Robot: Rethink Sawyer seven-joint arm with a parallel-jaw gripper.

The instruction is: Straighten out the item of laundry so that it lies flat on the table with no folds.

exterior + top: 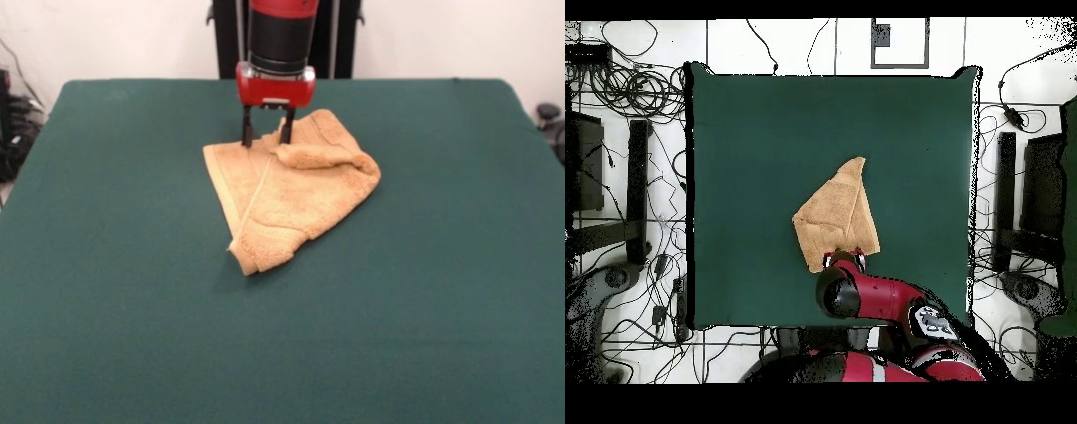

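Observation:
The tan-orange towel (pixel 291 185) lies folded over on itself in a rough triangle on the green table (pixel 106 283), its point toward the camera in the front view. One flap is doubled over at its right side. It also shows in the overhead view (pixel 837 215). My gripper (pixel 267 134) stands upright over the towel's far edge, open, with both dark fingers (pixel 248 132) down at the cloth. In the overhead view the gripper (pixel 843 256) sits at the towel's edge nearest the robot base.
The red and black arm (pixel 885 300) reaches in from the base side. Cables and stands (pixel 625 150) lie on the floor around the table. The table edge (pixel 265 82) runs just behind the gripper in the front view.

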